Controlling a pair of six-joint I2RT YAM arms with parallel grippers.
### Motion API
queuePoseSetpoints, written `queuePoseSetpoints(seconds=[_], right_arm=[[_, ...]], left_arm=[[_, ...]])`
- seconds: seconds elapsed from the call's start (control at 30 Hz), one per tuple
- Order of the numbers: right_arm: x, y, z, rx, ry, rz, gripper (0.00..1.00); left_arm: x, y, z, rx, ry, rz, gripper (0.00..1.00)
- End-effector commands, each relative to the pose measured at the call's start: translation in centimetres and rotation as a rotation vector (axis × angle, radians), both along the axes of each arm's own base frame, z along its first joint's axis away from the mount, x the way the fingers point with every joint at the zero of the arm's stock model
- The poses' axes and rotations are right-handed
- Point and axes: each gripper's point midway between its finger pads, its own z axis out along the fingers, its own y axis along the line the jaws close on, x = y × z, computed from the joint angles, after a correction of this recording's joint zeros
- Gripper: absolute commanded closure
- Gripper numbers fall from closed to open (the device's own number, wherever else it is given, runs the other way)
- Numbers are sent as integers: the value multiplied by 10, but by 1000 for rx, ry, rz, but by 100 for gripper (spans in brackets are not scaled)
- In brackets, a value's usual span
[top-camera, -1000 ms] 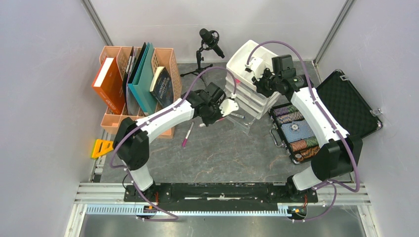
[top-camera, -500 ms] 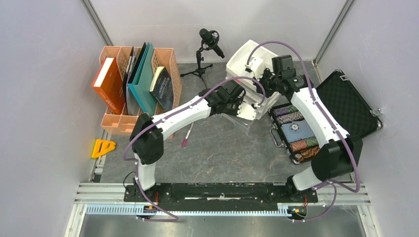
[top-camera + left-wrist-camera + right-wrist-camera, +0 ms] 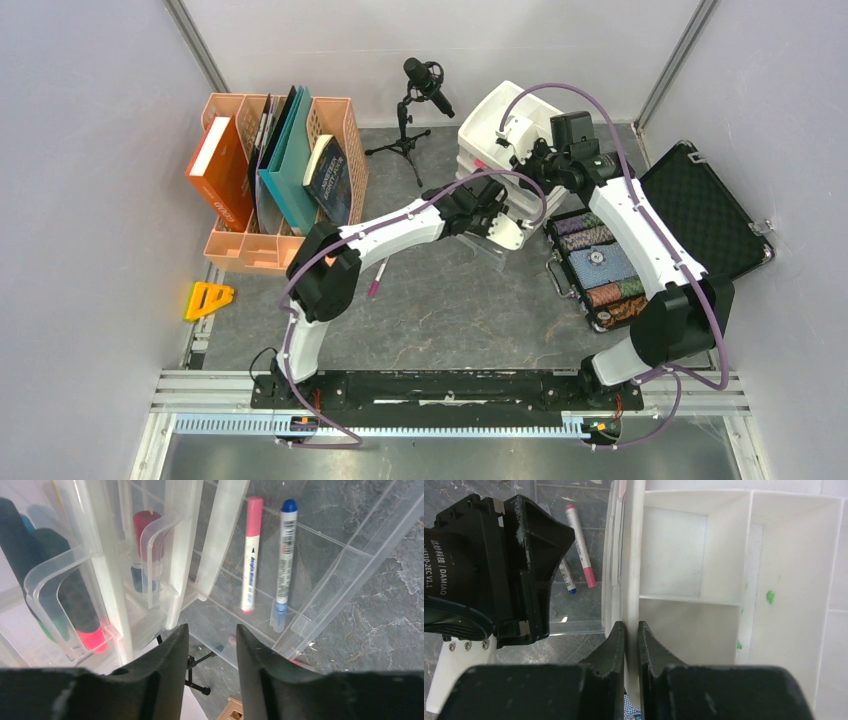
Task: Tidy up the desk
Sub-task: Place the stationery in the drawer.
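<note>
Right fingers (image 3: pixel 631 632) pinch the thin white tray wall (image 3: pixel 631 555) atop the drawer unit (image 3: pixel 497 125), which stands at the far side of the counter (image 3: pixel 450 310); left fingers (image 3: pixel 210 640) hang parted and empty over the pulled-out clear drawer (image 3: pixel 350 565) holding a pink marker (image 3: pixel 251 550) and a blue marker (image 3: pixel 283 555). A tug on that wall may tip the stack, and the crowded arms could bump, spilling markers.
</note>
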Motion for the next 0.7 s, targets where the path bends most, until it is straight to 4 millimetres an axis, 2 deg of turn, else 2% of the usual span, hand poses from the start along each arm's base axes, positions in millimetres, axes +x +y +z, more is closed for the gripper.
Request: queuePoseSetpoints(seconds=[0.0, 0.13, 0.27, 0.33, 0.53, 0.67], right_arm=[[-13, -24, -13, -93, 57, -40, 100], [-15, -24, -12, -87, 56, -38, 100], [-16, -24, -10, -83, 51, -36, 100], [-17, -23, -11, -81, 52, -36, 100], [-16, -24, -13, -84, 51, -39, 100], [-15, -25, -13, -86, 47, -45, 100]], left_arm=[[12, -3, 27, -81, -76, 60, 51], [5, 12, 44, -146, -74, 122, 45], [-13, 43, 52, -193, -44, 226, 40], [-22, 62, 52, -241, -6, 304, 33], [-41, 121, 37, -395, 191, 590, 17], [-34, 146, 21, -516, 351, 788, 12]])
